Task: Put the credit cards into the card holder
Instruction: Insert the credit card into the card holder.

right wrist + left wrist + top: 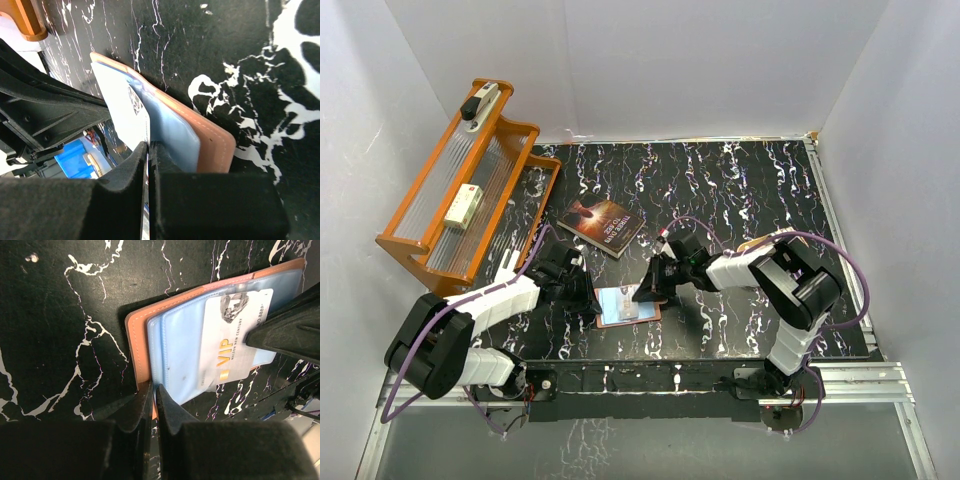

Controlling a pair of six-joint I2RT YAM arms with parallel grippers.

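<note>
The card holder (642, 318) lies open on the black marbled table; its reddish-brown leather cover (139, 340) carries pale blue plastic sleeves (175, 345). My left gripper (590, 297) is shut on the holder's left edge (154, 387). My right gripper (648, 290) is shut on a pale white "VIP" credit card (235, 335). The card lies tilted over the sleeves, with one end at a sleeve pocket. In the right wrist view the fingers (148, 145) pinch the card (122, 107) beside the leather cover (215, 145). The darker card is out of view.
A dark paperback book (602, 226) lies behind the holder. An orange rack (460, 195) stands at the far left. A tan object's edge (760, 242) shows behind the right arm. White walls surround the table.
</note>
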